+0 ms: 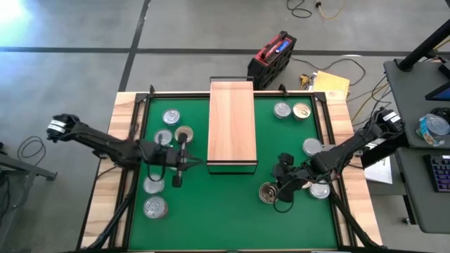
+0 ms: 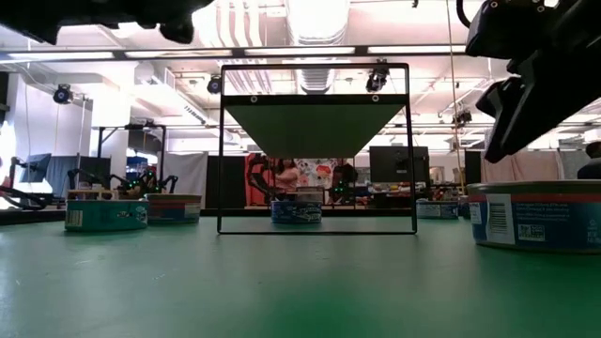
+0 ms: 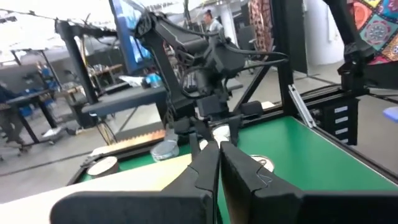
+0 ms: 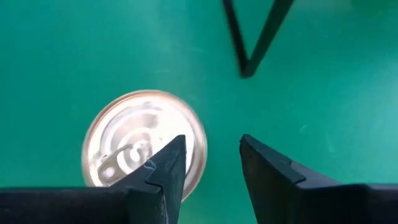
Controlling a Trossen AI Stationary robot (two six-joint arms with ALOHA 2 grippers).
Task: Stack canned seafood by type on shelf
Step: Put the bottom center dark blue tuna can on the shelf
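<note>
The shelf (image 1: 232,126) is a light-wood board on a dark frame, standing mid-table on the green mat; it also shows in the low view (image 2: 316,127). Tins of canned seafood lie flat on the mat on both sides of it. My right gripper (image 4: 213,142) hangs open above a gold-rimmed tin (image 4: 140,140) near the shelf's near right corner (image 1: 269,192); one finger stands over the tin's edge, and nothing lies between the fingers. My left gripper (image 3: 217,144) is shut and empty. It points level toward the shelf from the left (image 1: 197,163), clear of the mat.
Silver tins lie left of the shelf (image 1: 171,117) (image 1: 163,138) (image 1: 154,185) (image 1: 155,206), beside one gold tin (image 1: 185,135). More tins lie to the right (image 1: 283,109) (image 1: 301,111) (image 1: 312,147) (image 1: 320,190). A wooden border (image 1: 126,126) edges the mat.
</note>
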